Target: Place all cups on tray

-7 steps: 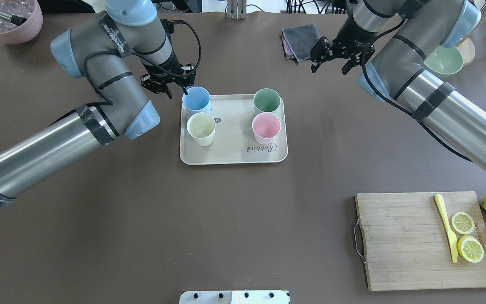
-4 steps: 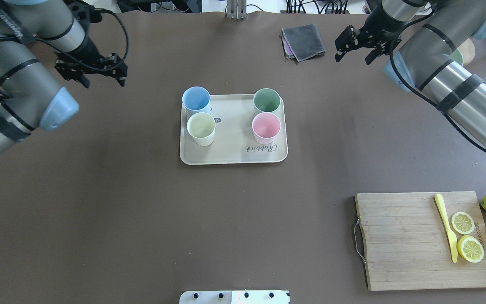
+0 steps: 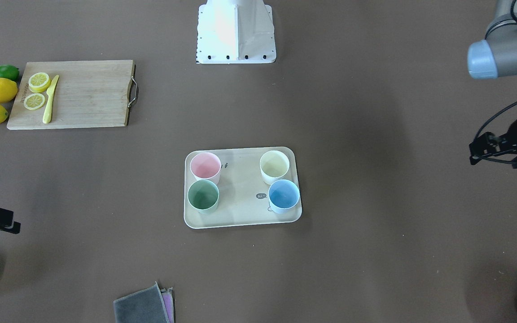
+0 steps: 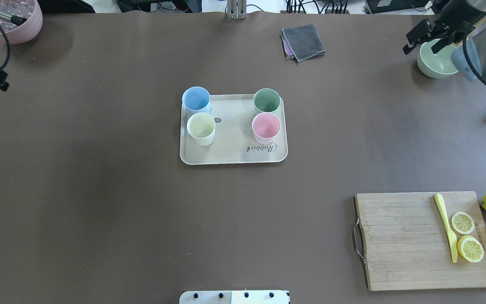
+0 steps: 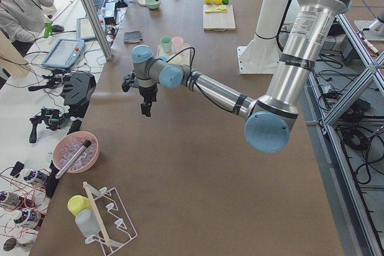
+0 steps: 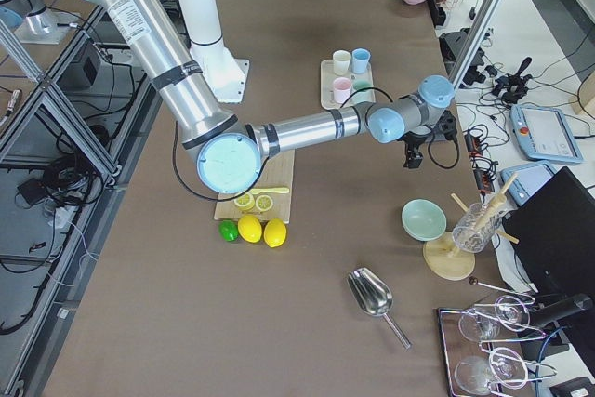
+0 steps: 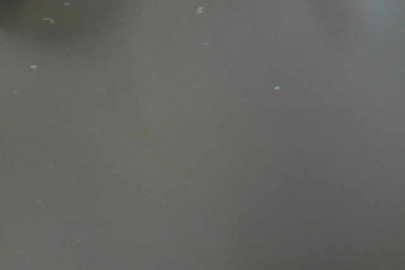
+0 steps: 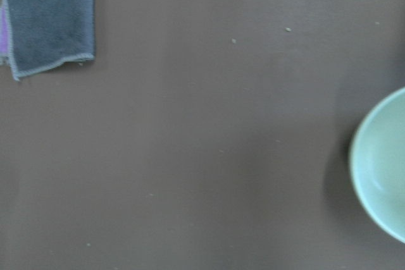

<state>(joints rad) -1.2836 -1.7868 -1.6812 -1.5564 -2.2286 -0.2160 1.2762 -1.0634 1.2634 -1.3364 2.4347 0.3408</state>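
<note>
All four cups are standing upright on the tray (image 4: 234,145), which is lying just above the middle of the overhead view. The blue cup (image 4: 196,98) and cream cup (image 4: 201,126) are sitting down its left side, almost touching, the blue one tight against the far rim; the green cup (image 4: 267,100) and pink cup (image 4: 266,125) are pairing up on its right. I am judging the placing done, with nothing left to carry. The right gripper (image 4: 421,44) is hanging in the upper right corner over a green bowl (image 4: 435,67), fingers spread and carrying nothing; the left gripper (image 3: 496,151) is hovering at the right edge of the front view, well apart from the tray, and its fingers are spread too.
</note>
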